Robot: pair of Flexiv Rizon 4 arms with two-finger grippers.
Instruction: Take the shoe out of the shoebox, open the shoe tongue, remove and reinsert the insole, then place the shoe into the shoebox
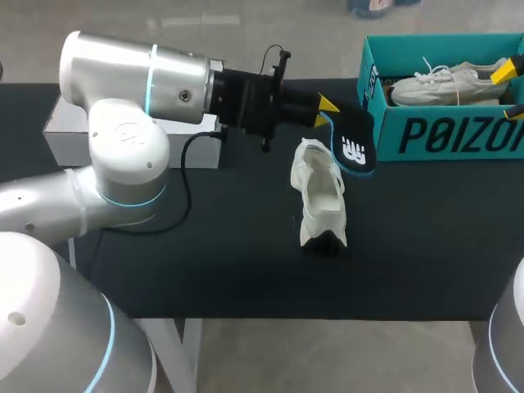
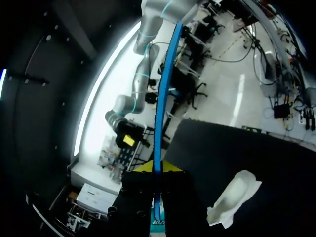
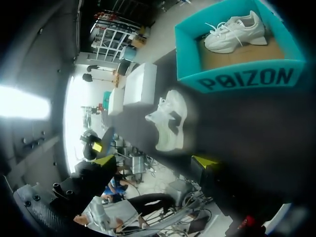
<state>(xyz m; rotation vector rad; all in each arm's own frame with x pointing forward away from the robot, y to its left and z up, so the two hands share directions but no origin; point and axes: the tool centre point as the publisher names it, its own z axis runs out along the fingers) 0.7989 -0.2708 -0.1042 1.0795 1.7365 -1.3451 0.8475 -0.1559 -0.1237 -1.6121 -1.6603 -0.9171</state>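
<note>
Beside the shoebox (image 1: 442, 135), the left arm's jaws grip the insole (image 1: 356, 139) at one end. The shoe (image 1: 321, 196) lies on the bench (image 1: 229, 262) just beside it, long axis running away from me, nearer this arm; the right arm's jaws stand open, empty.

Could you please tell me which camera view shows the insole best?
The head view: the insole shows its broad dark face and blue rim, held by the left tool. The left wrist view shows only its thin blue edge. In the right wrist view it is too small to make out.
</note>
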